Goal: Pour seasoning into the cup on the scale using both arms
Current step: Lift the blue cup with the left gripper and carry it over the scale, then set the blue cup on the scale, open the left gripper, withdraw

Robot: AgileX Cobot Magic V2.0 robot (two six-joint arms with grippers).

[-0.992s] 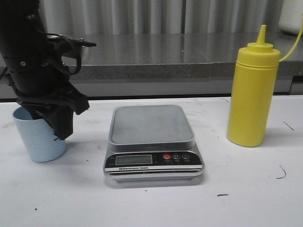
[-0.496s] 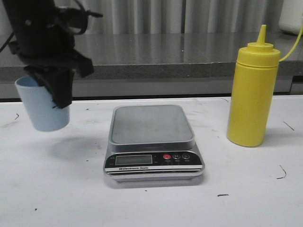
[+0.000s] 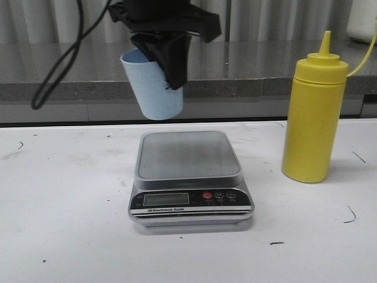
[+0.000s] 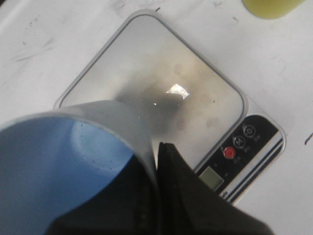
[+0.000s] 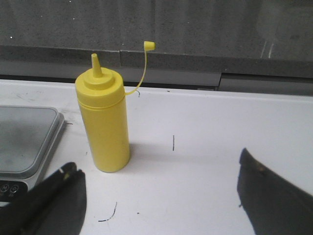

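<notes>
My left gripper (image 3: 168, 62) is shut on the rim wall of the pale blue cup (image 3: 152, 88), one finger inside and one outside. It holds the cup in the air, a little tilted, above the back left part of the scale (image 3: 189, 174). In the left wrist view the cup (image 4: 58, 156) hangs over the scale platform (image 4: 161, 88). The yellow seasoning bottle (image 3: 313, 115) stands upright on the table to the right of the scale, its nozzle uncapped. My right gripper (image 5: 159, 188) is open, well above the table, with the seasoning bottle (image 5: 103, 122) ahead of its left finger.
The white table (image 3: 65, 236) carries a few dark scuff marks. A grey stone ledge (image 3: 259, 68) runs along the back. The bottle's tethered cap (image 5: 149, 45) hangs out to one side. The left arm's cable (image 3: 59, 65) loops down at the back left.
My left gripper has lifted the cup off the table at the left and carried it up and to the right, to above the scale. The bottle has not moved.
</notes>
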